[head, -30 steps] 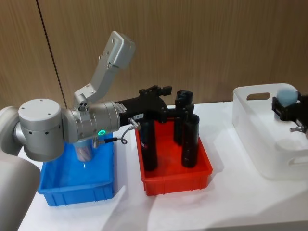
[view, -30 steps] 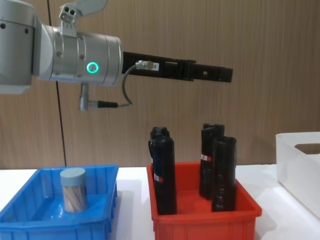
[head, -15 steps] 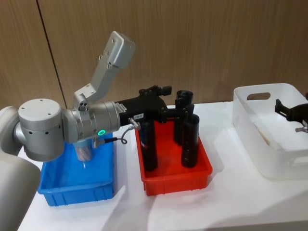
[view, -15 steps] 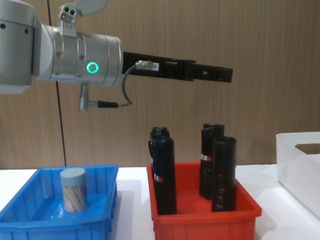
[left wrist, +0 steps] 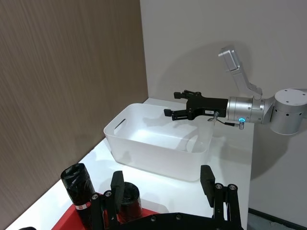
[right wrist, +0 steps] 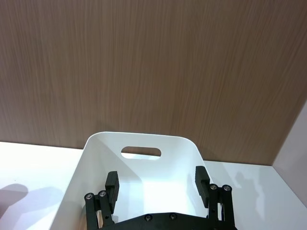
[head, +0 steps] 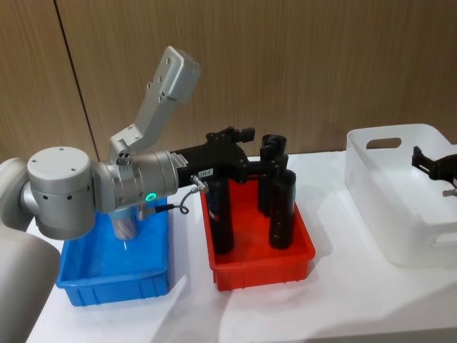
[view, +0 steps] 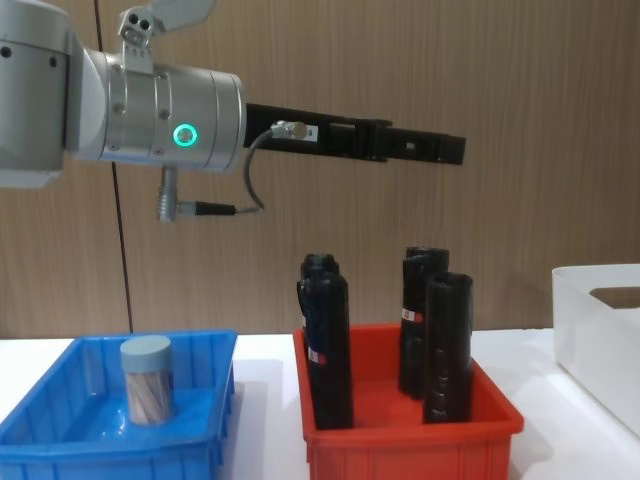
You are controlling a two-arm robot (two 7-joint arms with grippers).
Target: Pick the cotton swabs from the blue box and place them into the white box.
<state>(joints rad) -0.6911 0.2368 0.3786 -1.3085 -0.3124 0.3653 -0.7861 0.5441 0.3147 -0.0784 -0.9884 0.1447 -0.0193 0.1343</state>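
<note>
While one jar of cotton swabs (view: pixel 147 380) stands upright in the blue box (view: pixel 60 447) at the left of the table (head: pixel 343 300), the left claw (view: pixel 455 150) hangs high over the red bin (view: pixel 410 440) of black cylinders (view: pixel 330 345), jaws wide apart and empty. Far right, the right claw (right wrist: pixel 158 191) hovers over the white box (right wrist: pixel 144 139), likewise spread, holding nothing. A pick appears due: a claw must swing to the blue box, drop around the jar and close.

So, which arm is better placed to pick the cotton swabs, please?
Probably left: the cotton swabs stand in the blue box on its side, left pincer above the red bin; right pincer hangs over the white box.
</note>
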